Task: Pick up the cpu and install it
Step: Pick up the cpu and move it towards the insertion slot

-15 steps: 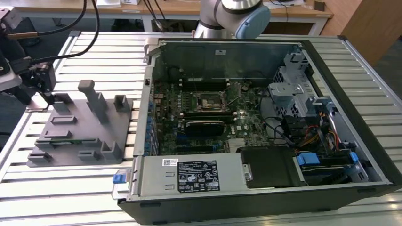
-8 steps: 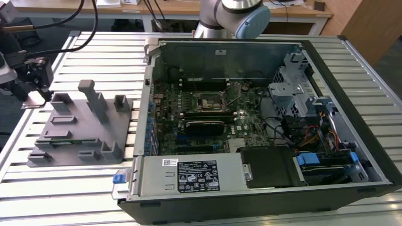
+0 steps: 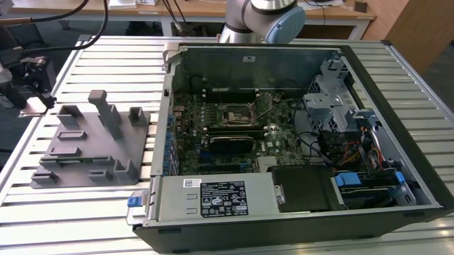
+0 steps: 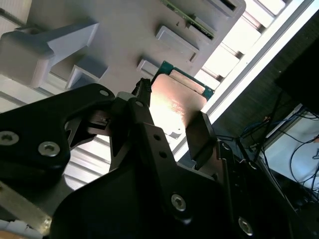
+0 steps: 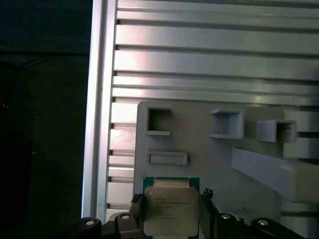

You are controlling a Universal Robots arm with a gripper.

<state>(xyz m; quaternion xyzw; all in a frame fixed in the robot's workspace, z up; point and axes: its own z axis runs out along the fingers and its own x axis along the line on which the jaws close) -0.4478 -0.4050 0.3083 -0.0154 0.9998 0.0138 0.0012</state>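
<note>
A: Where's the cpu (image 5: 169,209)?
B: At the grey fixture (image 5: 209,164), well apart from the socket (image 3: 234,112). The gripper (image 5: 170,219) has its jaws pinching 2 opposite edges, probably to spare the underside.

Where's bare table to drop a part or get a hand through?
Free: table slats in front of the grey fixture, at the exterior view's left of the PC case; also slats beyond the fixture. Crowded: case interior and fixture posts; the gripper holds the cpu over the fixture's edge.

near edge of cpu (image 4: 175,98) hidden behind pincer (image 4: 172,118)
</note>
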